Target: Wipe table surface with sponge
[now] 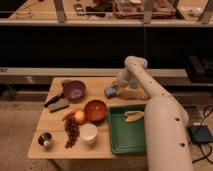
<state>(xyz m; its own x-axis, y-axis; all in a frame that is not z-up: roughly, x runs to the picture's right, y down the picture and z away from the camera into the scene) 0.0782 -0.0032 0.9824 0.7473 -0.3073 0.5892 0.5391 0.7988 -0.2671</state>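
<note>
The pale blue-grey sponge (110, 91) rests on the light tan wooden table surface (97, 83), near the far edge and right of the purple bowl. My gripper (117, 88) is at the end of the white arm that reaches in from the right. It sits low on the sponge's right side and appears shut on it. The fingers are partly hidden behind the wrist.
On the left are a purple bowl (75, 90) and a dark grey block with a black handle (56, 102). An orange bowl (95, 110), an orange fruit (80, 117), grapes (71, 133), a white cup (88, 133) and a metal cup (45, 140) are nearer. A green tray (120, 142) holds a pale item (132, 116).
</note>
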